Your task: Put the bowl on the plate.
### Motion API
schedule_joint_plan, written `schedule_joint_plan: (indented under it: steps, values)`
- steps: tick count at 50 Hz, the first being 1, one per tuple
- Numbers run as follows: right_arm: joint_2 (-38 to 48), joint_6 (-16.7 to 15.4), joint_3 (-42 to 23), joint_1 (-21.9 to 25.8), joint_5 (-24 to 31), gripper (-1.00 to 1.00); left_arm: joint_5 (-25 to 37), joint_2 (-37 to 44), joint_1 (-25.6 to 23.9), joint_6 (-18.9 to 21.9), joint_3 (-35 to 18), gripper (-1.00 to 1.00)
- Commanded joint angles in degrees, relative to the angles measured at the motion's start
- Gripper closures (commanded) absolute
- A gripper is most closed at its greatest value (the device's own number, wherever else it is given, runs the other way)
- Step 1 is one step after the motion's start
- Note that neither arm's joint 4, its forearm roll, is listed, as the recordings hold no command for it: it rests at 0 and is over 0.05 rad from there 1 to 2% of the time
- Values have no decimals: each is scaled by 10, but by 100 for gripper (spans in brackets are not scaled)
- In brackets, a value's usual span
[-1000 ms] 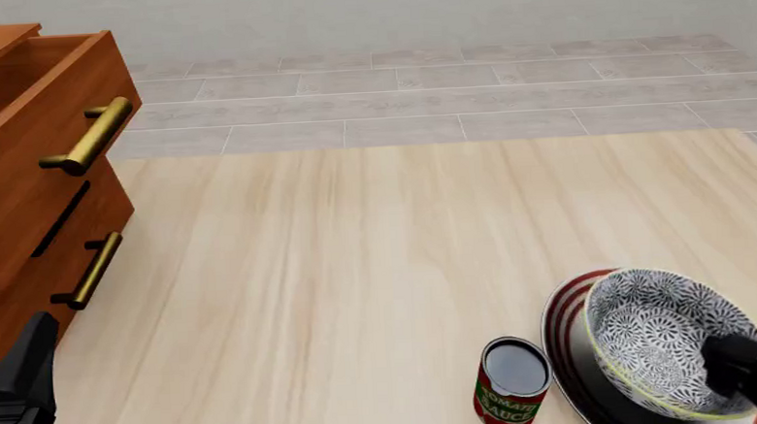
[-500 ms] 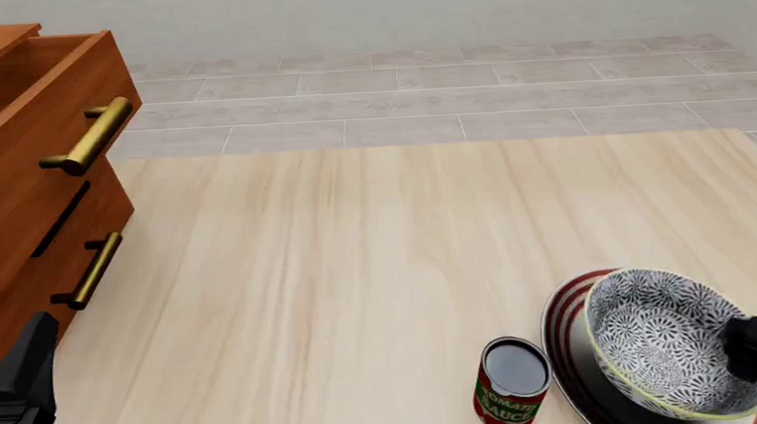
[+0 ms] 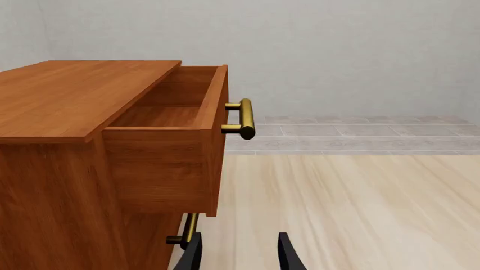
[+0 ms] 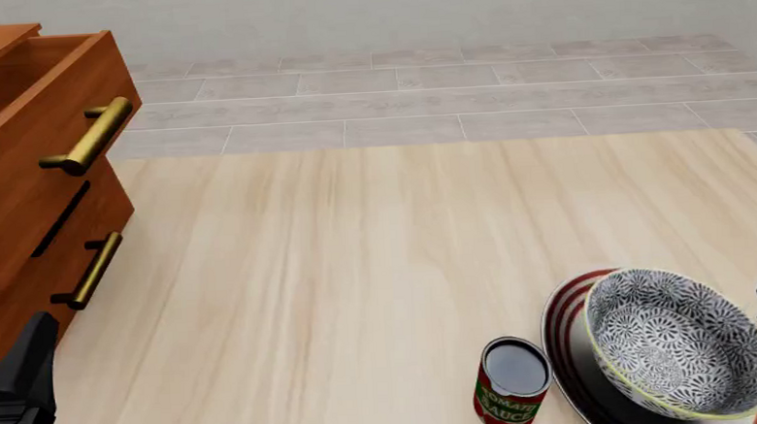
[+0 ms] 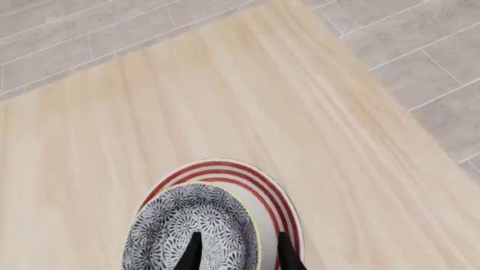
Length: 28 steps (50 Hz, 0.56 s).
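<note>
Sitting upright on the plate, the bowl is in the near right corner of the table in the front view, with its patterned inside open to the camera and its pale rim toward the near edge. The plate shows its red rings on the left of the bowl and a little at the lower right. Just beside the plate, on its left, stands a small tin can with a red label (its top looks dark). The right gripper hangs above the bowl and the plate, apart from both; in the right wrist view its two dark fingers are spread, with one tip over the bowl's inside and the other over the plate's rings, and nothing is between them. In the front view only a dark piece of it shows at the right edge. The left gripper is at the far left, near a wooden drawer cabinet with brass handles; its fingers are also spread and hold nothing. The top drawer of the cabinet is pulled out.
</note>
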Motion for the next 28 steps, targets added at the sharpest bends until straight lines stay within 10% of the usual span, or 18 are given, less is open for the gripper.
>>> schedule_joint_plan:
  steps: [1,28]
  values:
    - [-8,-15,-44,1,29,-100,0,0,0,0,0,-100]
    - [-31,-36,-101,1,80,-100,0,0,0,0,0,-100]
